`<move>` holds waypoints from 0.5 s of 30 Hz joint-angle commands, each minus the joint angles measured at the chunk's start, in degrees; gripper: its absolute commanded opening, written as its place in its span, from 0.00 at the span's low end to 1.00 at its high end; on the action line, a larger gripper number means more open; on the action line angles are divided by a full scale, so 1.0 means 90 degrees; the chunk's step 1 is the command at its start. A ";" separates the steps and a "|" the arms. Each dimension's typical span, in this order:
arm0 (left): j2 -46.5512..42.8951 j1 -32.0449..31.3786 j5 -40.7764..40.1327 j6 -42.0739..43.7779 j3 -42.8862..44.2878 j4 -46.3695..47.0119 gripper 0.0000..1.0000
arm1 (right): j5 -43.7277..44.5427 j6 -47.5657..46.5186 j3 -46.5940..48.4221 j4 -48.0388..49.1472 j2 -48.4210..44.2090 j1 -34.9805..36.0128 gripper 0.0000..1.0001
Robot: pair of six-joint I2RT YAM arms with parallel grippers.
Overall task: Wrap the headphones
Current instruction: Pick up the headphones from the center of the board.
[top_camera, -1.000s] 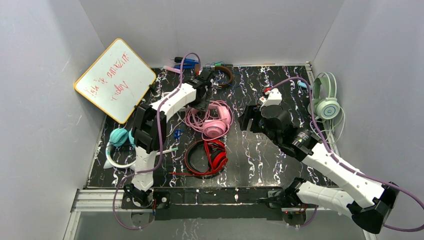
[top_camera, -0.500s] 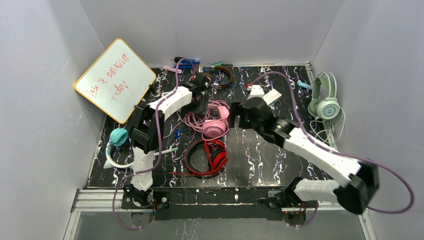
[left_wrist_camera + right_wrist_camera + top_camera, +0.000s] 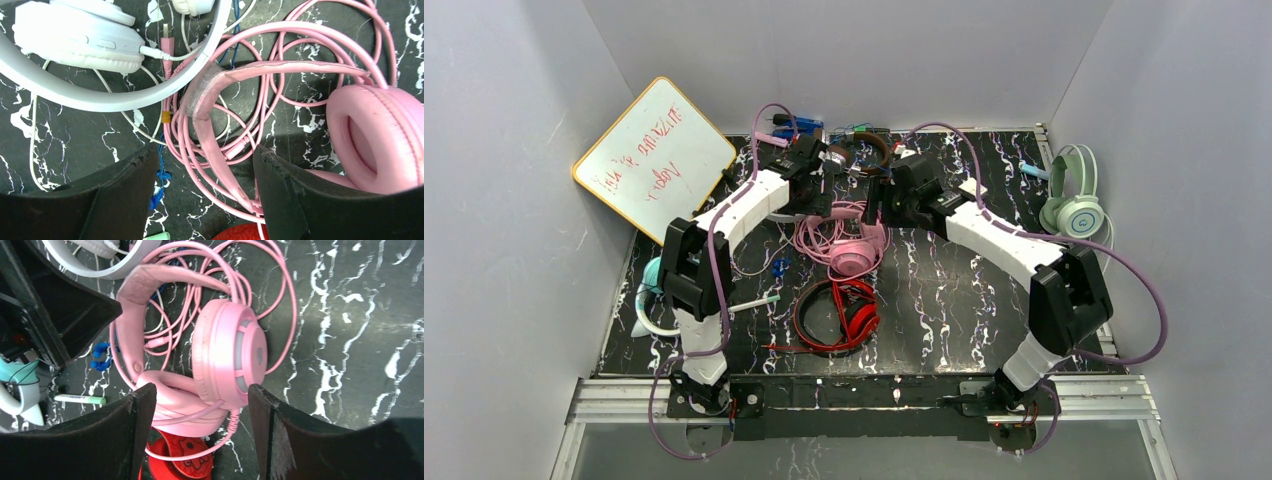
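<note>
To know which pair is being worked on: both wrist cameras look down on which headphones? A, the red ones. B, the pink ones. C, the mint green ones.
B: the pink headphones and their tangled cord fill both wrist views; the red pair only peeks in below.

Left wrist view: you're getting white headphones (image 3: 75,35) cropped by top and left edges; right edge cutting cup of pink headphones (image 3: 372,140); red headphones (image 3: 240,232) showing as sliver at bottom edge.
Right wrist view: bottom edge cropping red headphones too; left edge cutting teal headphones (image 3: 15,377).
Top view: left arm (image 3: 744,205) hiding part of teal headphones and overlapping brown headphones (image 3: 879,150); you're not reading whiteboard (image 3: 656,160) writing, too small.
</note>
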 commanded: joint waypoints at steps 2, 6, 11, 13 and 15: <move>-0.0280 0.0099 0.0147 -0.0008 -0.0153 -0.0117 0.67 | -0.0732 0.0329 0.0195 0.0247 0.0203 -0.0115 0.67; -0.0266 0.0135 0.0165 0.0015 -0.0171 -0.0112 0.67 | -0.1070 0.0425 -0.0155 0.0250 0.0083 -0.0330 0.58; -0.0170 0.0151 0.0258 0.0045 -0.0119 -0.0117 0.68 | -0.1327 0.0330 -0.0744 0.0248 -0.0116 -0.0500 0.53; -0.0117 0.0151 0.0302 0.0109 -0.0086 -0.0120 0.68 | -0.1352 0.0234 -0.0991 0.0244 -0.0156 -0.0556 0.53; -0.0058 0.0151 0.0270 0.0171 -0.0047 -0.0150 0.68 | -0.1370 0.0162 -0.1222 0.0219 -0.0210 -0.0632 0.52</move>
